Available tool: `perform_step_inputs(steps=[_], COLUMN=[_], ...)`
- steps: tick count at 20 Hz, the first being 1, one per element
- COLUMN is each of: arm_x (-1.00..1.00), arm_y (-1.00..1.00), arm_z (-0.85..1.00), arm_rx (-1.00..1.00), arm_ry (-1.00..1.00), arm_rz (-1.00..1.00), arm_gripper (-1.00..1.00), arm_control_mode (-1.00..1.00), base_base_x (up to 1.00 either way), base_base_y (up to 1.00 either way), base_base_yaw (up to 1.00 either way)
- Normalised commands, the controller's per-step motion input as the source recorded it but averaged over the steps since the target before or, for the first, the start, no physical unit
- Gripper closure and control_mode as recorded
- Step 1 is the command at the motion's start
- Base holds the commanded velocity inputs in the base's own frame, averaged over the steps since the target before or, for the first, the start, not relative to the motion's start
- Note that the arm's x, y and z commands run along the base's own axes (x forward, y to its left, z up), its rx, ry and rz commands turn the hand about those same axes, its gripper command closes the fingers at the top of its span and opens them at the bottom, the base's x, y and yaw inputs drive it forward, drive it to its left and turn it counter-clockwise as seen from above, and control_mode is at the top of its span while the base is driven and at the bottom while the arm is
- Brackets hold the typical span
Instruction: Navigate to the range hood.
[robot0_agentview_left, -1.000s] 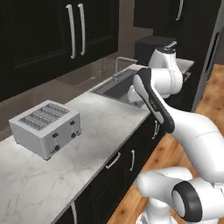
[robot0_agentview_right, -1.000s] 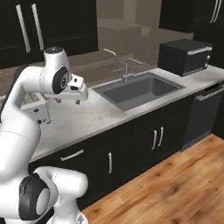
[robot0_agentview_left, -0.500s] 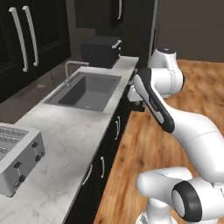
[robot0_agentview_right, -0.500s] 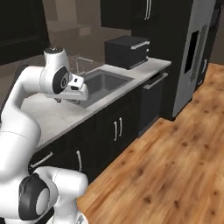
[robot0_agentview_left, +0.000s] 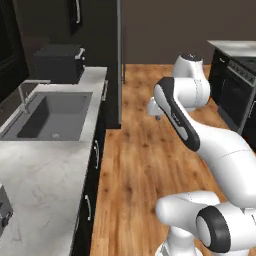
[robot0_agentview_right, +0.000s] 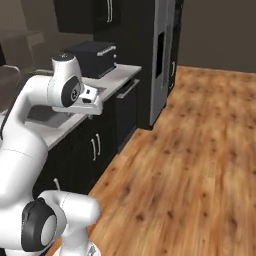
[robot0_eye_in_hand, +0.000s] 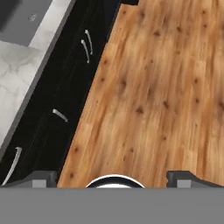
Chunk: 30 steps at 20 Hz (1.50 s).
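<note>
The range hood is out of view. My gripper (robot0_eye_in_hand: 113, 179) hangs over the wooden floor (robot0_eye_in_hand: 148, 87) beside the black lower cabinets (robot0_eye_in_hand: 65, 87). Its two dark fingertips (robot0_eye_in_hand: 43, 178) stand wide apart at the bottom of the hand view with nothing between them, so it is open. In the left base view the gripper (robot0_agentview_left: 156, 113) sits at the end of the folded arm above the floor. In the right base view the gripper (robot0_agentview_right: 94, 107) is just in front of the counter edge.
A marble counter (robot0_agentview_left: 45, 170) with a sink (robot0_agentview_left: 55, 115) and a black microwave (robot0_agentview_left: 60, 62) runs along the left. A tall steel fridge (robot0_agentview_right: 162, 55) stands beyond it. A second counter with a black oven front (robot0_agentview_left: 235, 85) shows at far right. Open floor (robot0_agentview_right: 200, 150) lies between.
The whole scene has swung left in both base views as the base turns right. The toaster has slid almost out of frame; fridge, floor and a far counter have come in. Arm pose unchanged.
</note>
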Motion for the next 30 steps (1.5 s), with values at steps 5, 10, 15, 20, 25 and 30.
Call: perform_step_inputs(steps=[5, 10, 15, 20, 25, 30], arm_x=[0.0, 0.0, 0.0, 0.0, 0.0, 0.0], arm_y=[0.0, 0.0, 0.0, 0.0, 0.0, 0.0], arm_z=[0.0, 0.0, 0.0, 0.0, 0.0, 0.0], arm_rx=[0.0, 0.0, 0.0, 0.0, 0.0, 0.0], arm_ry=[0.0, 0.0, 0.0, 0.0, 0.0, 0.0], arm_rz=[0.0, 0.0, 0.0, 0.0, 0.0, 0.0], arm_gripper=[-1.0, -1.0, -1.0, -1.0, -1.0, -1.0], arm_control_mode=[1.0, 1.0, 1.0, 1.0, 1.0, 1.0], base_base_x=[0.14, 0.19, 0.12, 0.19, 0.21, 0.26], base_base_y=[-0.1, -0.01, 0.0, 0.0, 0.0, 0.0], base_base_yaw=[-0.45, -0.44, -0.42, -0.43, -0.43, -0.42])
